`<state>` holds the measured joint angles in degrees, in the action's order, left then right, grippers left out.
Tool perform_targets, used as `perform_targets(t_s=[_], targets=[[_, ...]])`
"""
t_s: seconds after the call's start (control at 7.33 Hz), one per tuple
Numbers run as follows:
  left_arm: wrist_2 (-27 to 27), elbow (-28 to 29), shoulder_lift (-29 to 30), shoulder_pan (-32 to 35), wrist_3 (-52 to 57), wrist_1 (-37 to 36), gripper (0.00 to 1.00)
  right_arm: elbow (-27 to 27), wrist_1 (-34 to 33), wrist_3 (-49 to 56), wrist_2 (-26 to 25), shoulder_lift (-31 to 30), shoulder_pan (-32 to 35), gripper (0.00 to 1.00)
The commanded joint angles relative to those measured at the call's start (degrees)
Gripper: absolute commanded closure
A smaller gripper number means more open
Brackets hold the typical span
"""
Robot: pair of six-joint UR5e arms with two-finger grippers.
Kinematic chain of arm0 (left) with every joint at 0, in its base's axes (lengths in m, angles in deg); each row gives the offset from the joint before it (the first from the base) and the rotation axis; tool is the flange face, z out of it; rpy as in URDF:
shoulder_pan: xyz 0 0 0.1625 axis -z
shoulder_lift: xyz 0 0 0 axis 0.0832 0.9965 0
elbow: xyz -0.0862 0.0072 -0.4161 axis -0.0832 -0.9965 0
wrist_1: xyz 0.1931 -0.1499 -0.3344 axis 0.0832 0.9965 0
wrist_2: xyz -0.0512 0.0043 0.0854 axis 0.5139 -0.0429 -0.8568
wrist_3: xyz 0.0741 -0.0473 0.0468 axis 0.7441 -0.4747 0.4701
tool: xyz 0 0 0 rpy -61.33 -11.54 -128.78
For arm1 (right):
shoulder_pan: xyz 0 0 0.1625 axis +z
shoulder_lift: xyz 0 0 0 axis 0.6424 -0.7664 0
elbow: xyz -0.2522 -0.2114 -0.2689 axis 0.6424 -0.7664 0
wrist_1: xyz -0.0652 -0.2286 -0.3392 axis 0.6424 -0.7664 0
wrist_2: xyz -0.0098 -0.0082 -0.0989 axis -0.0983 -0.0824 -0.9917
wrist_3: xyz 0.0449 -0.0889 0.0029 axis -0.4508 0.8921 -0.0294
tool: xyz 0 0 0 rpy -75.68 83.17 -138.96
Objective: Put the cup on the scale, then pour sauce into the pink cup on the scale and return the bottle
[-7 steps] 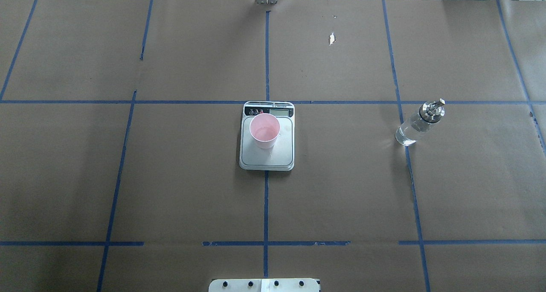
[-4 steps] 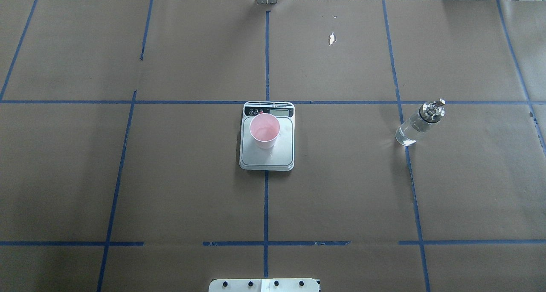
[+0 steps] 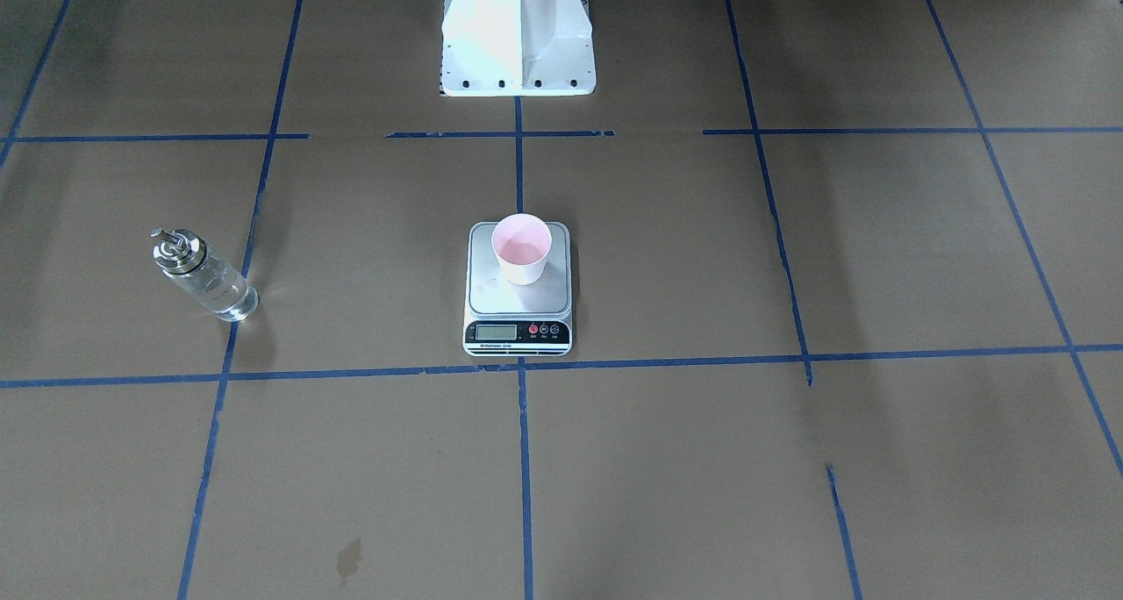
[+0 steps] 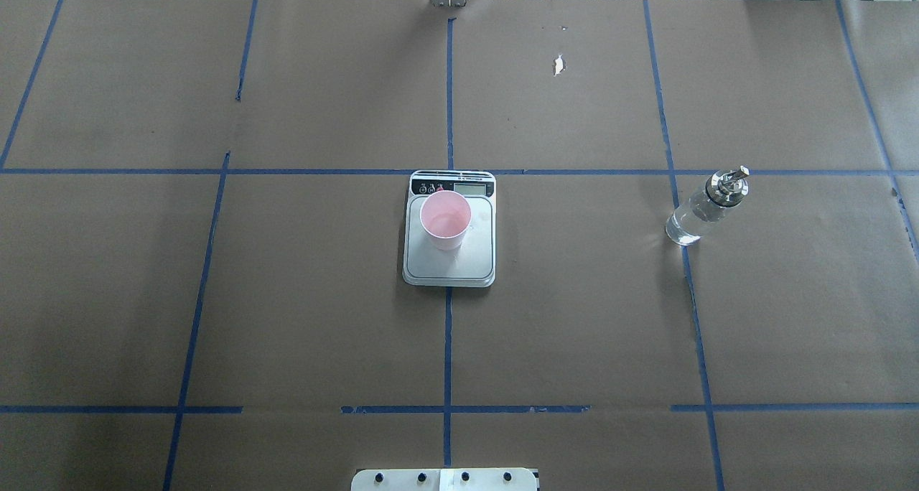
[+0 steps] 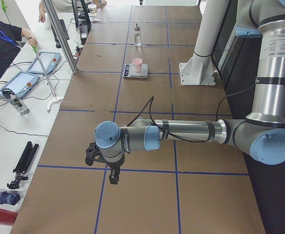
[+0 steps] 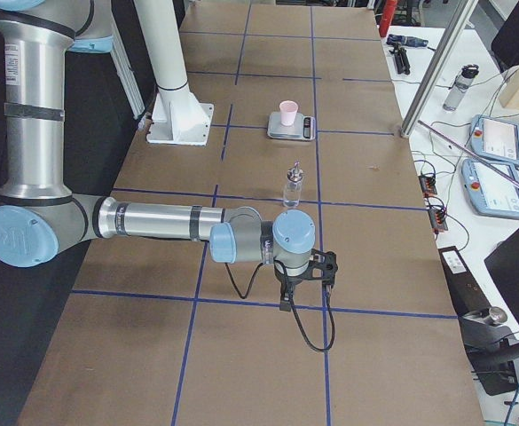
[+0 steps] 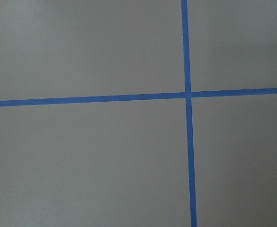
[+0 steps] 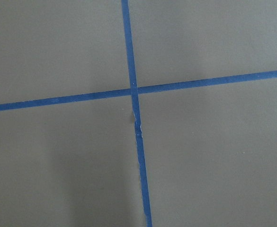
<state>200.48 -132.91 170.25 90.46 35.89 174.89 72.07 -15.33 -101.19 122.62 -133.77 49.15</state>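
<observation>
The pink cup (image 4: pixel 445 218) stands upright on the scale (image 4: pixel 449 265) at the table's middle; both also show in the front view, the cup (image 3: pixel 521 247) on the scale (image 3: pixel 518 297). The clear bottle (image 4: pixel 700 211) with a silver pourer cap stands upright, alone, on the robot's right side, and shows in the front view (image 3: pixel 206 280). No stream of sauce shows. My left gripper (image 5: pixel 91 155) shows only in the exterior left view, my right gripper (image 6: pixel 326 264) only in the exterior right view, both far from the scale. I cannot tell whether they are open or shut. Both wrist views show only paper and tape.
Brown paper with a blue tape grid (image 4: pixel 448 333) covers the table. The robot's white base (image 3: pixel 518 30) stands at the near edge. A side bench holds tablets (image 5: pixel 47 61) and cables, with a seated person (image 5: pixel 1 44) beside it.
</observation>
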Motion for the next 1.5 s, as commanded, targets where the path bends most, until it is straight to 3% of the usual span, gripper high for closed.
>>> perform_targets(t_s=[0.0, 1.36], targets=[[0.1, -0.1, -0.1, 0.0, 0.4, 0.2, 0.0, -0.9, 1.8, -0.1, 0.0, 0.0, 0.0, 0.0], [-0.1, 0.0, -0.1, 0.0, 3.0, 0.4, 0.0, -0.3, 4.0, 0.8, -1.8, -0.1, 0.0, 0.0]])
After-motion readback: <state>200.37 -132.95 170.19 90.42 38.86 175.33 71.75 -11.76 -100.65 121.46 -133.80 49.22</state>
